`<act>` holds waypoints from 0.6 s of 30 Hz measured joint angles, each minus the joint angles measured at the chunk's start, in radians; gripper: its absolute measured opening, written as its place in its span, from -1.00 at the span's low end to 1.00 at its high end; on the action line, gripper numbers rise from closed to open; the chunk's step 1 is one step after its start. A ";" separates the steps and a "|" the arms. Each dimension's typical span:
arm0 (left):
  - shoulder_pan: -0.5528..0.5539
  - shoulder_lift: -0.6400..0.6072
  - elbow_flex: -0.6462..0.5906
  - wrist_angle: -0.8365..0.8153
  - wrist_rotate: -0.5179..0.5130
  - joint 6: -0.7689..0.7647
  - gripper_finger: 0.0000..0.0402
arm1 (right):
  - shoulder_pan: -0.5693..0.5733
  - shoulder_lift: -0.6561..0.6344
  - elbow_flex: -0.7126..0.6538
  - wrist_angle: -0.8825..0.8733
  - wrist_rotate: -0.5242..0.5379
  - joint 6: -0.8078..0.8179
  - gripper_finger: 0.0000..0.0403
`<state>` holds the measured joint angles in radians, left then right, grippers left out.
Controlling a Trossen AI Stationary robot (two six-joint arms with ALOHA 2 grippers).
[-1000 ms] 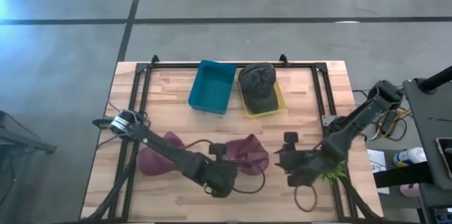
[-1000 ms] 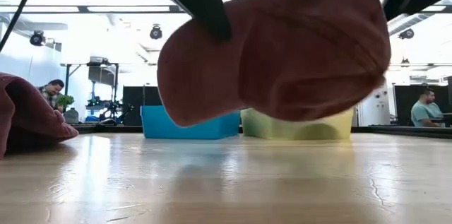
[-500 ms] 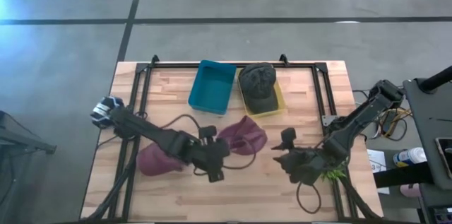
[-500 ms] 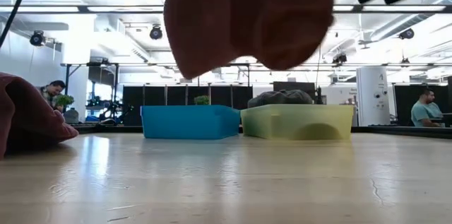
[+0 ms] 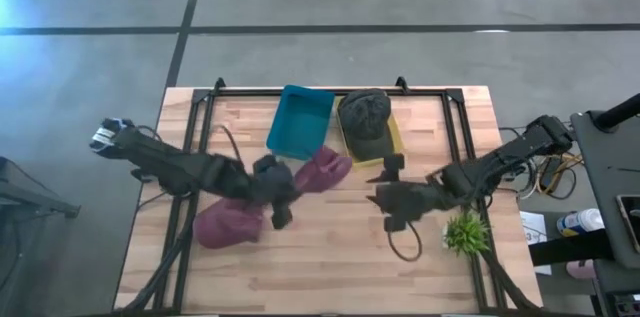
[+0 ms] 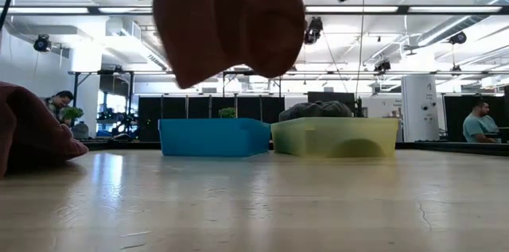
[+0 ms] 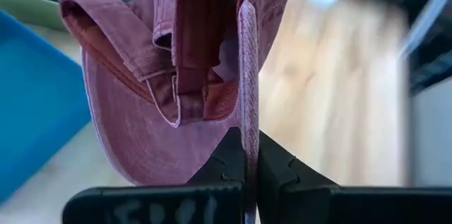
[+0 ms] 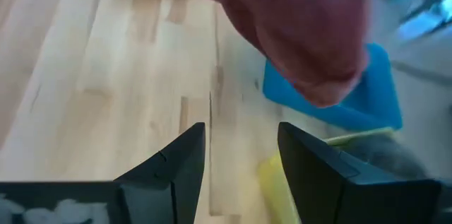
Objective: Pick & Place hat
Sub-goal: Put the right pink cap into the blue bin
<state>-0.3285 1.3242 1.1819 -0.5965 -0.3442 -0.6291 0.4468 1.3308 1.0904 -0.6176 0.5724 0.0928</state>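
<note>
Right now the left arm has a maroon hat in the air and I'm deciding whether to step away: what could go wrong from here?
1. The left gripper pinches only a thin edge of the maroon hat, so it may slip out before reaching the blue bin.
2. The hat looks about as wide as the bin, so it may drape over the rim.
3. The open right gripper hovers close by; the arms could collide.

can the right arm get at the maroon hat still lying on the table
Probably not easily. That maroon hat lies on the table's left side, and the left gripper, carrying another maroon cap, sits between it and the open right gripper.
</note>
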 joint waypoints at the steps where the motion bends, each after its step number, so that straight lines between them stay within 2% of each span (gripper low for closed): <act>1: 0.025 -0.037 -0.040 0.059 0.034 -0.018 -0.98 | -0.018 0.000 0.000 0.004 -0.021 0.026 -0.13; 7: 0.194 -0.239 -0.272 0.412 0.273 -0.087 -0.98 | -0.075 -0.003 0.001 0.056 -0.094 0.131 -0.13; 12: 0.282 -0.338 -0.412 0.560 0.572 -0.116 -0.98 | -0.077 -0.025 0.005 0.051 -0.089 0.147 -0.13; 14: 0.284 -0.356 -0.451 0.585 0.617 -0.122 -0.98 | -0.082 -0.048 0.022 0.053 -0.082 0.137 -0.13; 18: 0.284 -0.367 -0.500 0.643 0.620 -0.134 -0.98 | -0.106 -0.086 0.063 0.052 -0.103 0.114 -0.13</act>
<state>-0.0448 0.9569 0.6817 0.0462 0.2760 -0.7628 0.3407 1.2451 1.1537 -0.5654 0.4694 0.2066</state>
